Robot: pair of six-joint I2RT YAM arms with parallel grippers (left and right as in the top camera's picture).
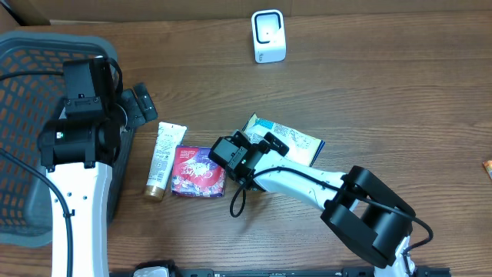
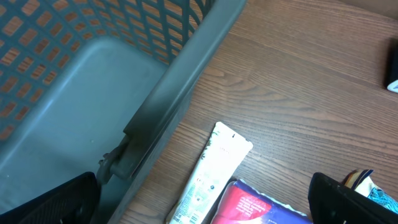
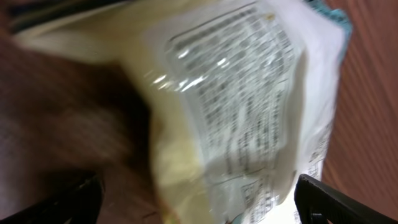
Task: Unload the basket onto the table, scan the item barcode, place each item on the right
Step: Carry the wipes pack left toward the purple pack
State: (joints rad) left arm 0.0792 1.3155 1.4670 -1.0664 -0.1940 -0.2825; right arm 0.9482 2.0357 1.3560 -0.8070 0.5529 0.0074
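Note:
A white and yellow snack bag (image 1: 296, 143) with teal edges lies mid-table. Its printed back (image 3: 249, 112) fills the right wrist view, blurred, and I cannot make out a barcode on it. My right gripper (image 1: 264, 143) hovers open over the bag's left end, its fingers (image 3: 345, 202) standing wide on either side and gripping nothing. A white scanner (image 1: 268, 36) stands at the back of the table. My left gripper (image 1: 141, 105) hangs open beside the basket, above a white tube (image 2: 214, 174) and a red packet (image 2: 261, 208), holding nothing.
A grey mesh basket (image 1: 23, 85) takes up the left side, and its rim (image 2: 168, 106) runs diagonally through the left wrist view. The tube (image 1: 163, 160) and red packet (image 1: 198, 171) lie side by side left of the bag. Bare wood extends to the right.

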